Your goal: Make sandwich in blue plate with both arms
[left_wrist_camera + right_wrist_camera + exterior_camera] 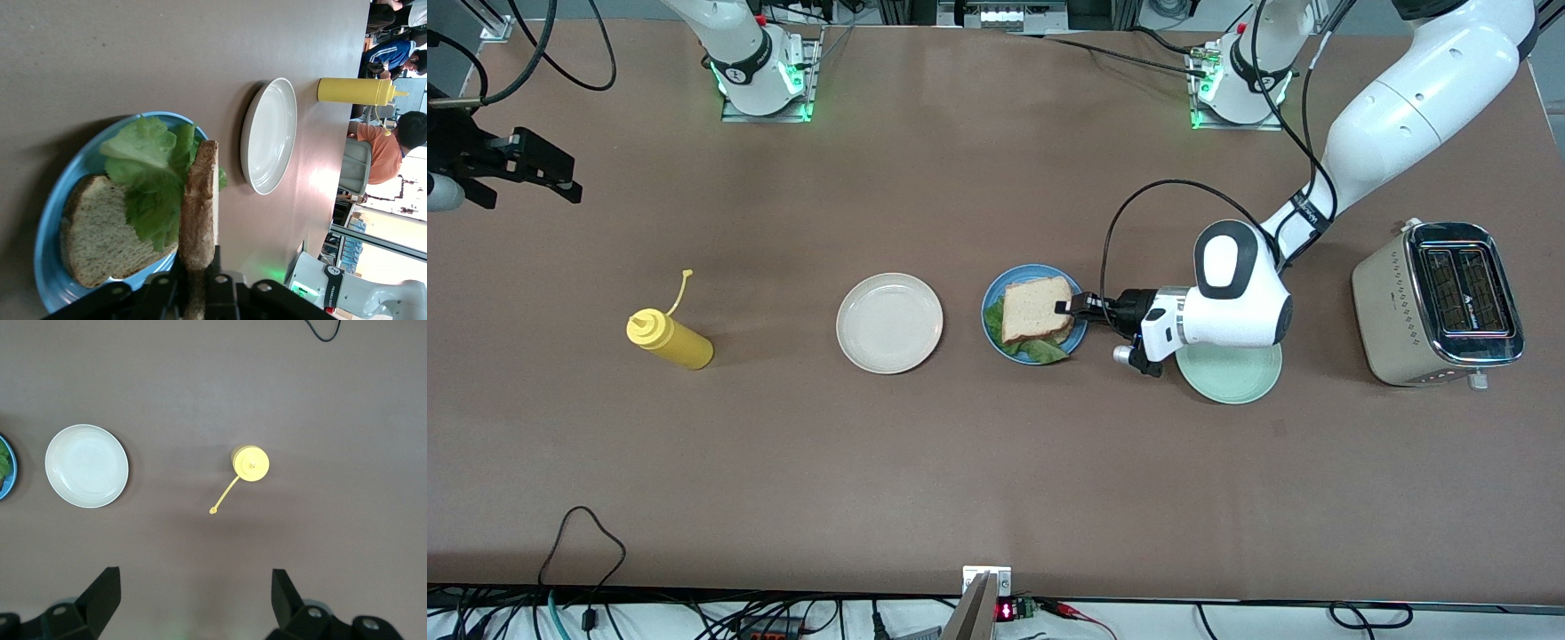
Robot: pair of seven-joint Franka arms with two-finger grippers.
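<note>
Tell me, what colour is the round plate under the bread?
Medium blue plate, clearest in the left wrist view.

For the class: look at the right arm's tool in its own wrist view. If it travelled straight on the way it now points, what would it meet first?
The right tool, fingers open, points down at bare table. It would likely meet the tabletop first, short of the yellow squeeze bottle and the cream-white plate, touching neither; height is hard to judge.

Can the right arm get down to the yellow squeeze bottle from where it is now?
Probably yes: the right gripper hangs open above bare table beside the yellow squeeze bottle, with nothing between them.
</note>
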